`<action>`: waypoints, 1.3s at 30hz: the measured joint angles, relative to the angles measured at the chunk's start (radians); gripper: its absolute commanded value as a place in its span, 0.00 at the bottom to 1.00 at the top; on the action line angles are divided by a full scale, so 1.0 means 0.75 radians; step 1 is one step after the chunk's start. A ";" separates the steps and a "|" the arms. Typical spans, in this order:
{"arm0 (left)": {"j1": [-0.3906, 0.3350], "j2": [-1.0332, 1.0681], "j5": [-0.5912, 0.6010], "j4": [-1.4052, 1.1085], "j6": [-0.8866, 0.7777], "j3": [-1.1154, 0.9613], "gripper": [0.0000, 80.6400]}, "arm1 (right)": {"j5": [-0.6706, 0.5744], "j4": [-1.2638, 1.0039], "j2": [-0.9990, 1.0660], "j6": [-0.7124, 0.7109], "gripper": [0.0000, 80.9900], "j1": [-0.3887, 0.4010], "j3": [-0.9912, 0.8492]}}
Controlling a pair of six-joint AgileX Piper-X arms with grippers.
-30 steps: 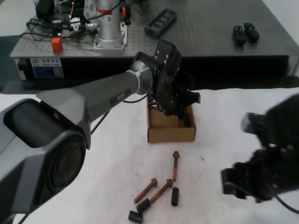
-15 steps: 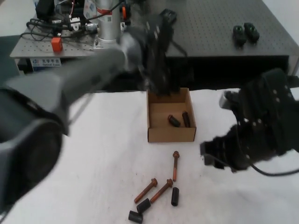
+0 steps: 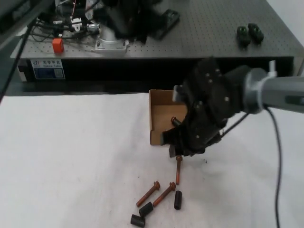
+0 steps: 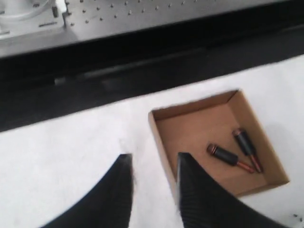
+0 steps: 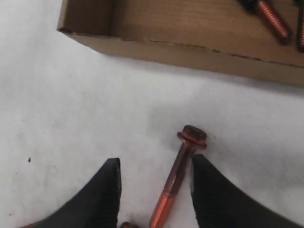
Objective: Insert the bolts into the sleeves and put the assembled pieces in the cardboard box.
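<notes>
High view — bolts (image 3: pixel 178 170) x3, sleeves (image 3: pixel 177 200) x3

Two assembled pieces (image 4: pixel 231 157) lie in the cardboard box (image 4: pixel 190 130), bolts (image 3: pixel 177 170) and sleeves (image 3: pixel 177 200) before it.

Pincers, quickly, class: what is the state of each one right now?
Left pincer: open, holding nothing.
Right pincer: open, empty, over a loose bolt.

From the high view, the right arm (image 3: pixel 216 102) covers the right half of the cardboard box (image 3: pixel 159 109) and most of the assembled pieces (image 3: pixel 175 121) inside. The right wrist view's edge cuts off those pieces and the bolt's (image 5: pixel 175 178) threaded tip. The left arm (image 3: pixel 121 19), far left, is blurred.
</notes>
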 measured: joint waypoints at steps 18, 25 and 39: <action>-0.024 -0.343 0.395 -0.176 0.062 0.626 0.29 | 0.076 0.096 0.145 -0.045 0.06 0.000 -0.047; -0.128 -0.343 0.449 -0.176 0.207 0.737 0.37 | 0.082 0.115 0.122 -0.164 0.06 -0.061 -0.041; -0.384 0.007 0.458 -0.148 0.217 0.574 0.39 | 0.110 0.243 -0.738 -0.248 0.06 -0.333 0.554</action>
